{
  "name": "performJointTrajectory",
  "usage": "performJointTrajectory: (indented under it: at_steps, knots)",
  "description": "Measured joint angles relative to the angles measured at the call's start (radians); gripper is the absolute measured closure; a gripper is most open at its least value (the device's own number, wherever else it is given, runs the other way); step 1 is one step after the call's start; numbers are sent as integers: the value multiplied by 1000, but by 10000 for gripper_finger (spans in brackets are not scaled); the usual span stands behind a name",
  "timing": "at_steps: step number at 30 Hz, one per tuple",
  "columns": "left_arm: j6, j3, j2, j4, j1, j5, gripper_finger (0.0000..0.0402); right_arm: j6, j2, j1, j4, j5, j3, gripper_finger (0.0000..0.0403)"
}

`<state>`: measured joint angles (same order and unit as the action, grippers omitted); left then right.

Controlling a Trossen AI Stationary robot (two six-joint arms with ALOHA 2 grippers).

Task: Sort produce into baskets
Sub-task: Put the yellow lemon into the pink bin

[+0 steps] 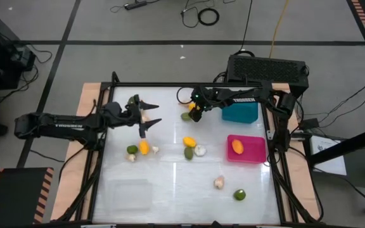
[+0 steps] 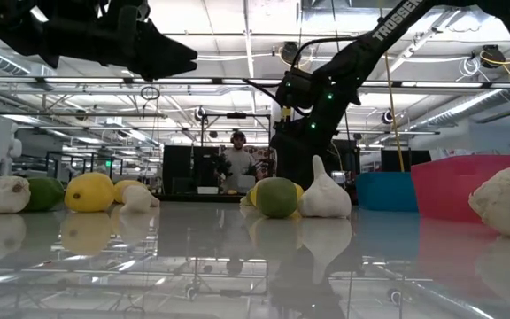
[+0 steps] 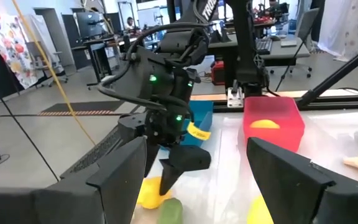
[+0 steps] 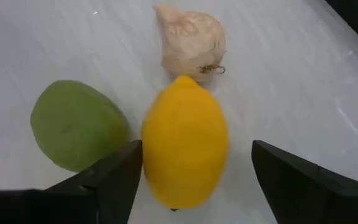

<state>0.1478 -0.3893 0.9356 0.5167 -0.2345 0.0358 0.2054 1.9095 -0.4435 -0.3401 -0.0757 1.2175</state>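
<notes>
My right gripper [image 4: 194, 180] is open and points down over a yellow lemon [image 4: 185, 146] near the table's far edge. One finger stands on each side of the lemon. A lime [image 4: 76, 124] and a garlic bulb [image 4: 188, 40] lie next to the lemon on the table. In the high view my right gripper [image 1: 195, 111] is left of the teal basket [image 1: 241, 114]. My left gripper [image 1: 152, 114] is open and empty above the table, at the far left. The magenta basket [image 1: 253, 151] holds one orange fruit [image 1: 237, 146]. The clear basket [image 1: 128, 193] stands at the near left.
Loose produce lies on the table. A lime [image 1: 132, 150], a yellow fruit [image 1: 144, 147] and garlic [image 1: 154, 150] lie below my left gripper. A yellow fruit [image 1: 189, 142], a lime [image 1: 188, 152] and garlic [image 1: 199, 151] lie mid-table. A garlic bulb [image 1: 219, 183] and a lime [image 1: 239, 195] lie near right.
</notes>
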Motion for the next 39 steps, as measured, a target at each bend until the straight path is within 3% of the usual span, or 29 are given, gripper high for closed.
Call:
performJointTrajectory:
  at_steps: [11, 15, 20, 29, 39]
  knots:
    - [-1, 0, 0, -7, -46, 69, 116, 2, -10, 0, -8, 30, 0, 235]
    - [-2, 0, 0, -39, -47, 69, 116, 3, -57, 0, -39, 30, 0, 261]
    - [-4, 0, 0, -56, -47, 69, 116, 28, -166, 0, -138, 32, 0, 260]
    - [-57, 0, 0, -134, -47, 68, 116, 125, -441, 49, -449, 163, 0, 253]
    - [-169, 0, -1, -275, -4, 73, 116, 420, -623, 212, -768, 164, 0, 253]
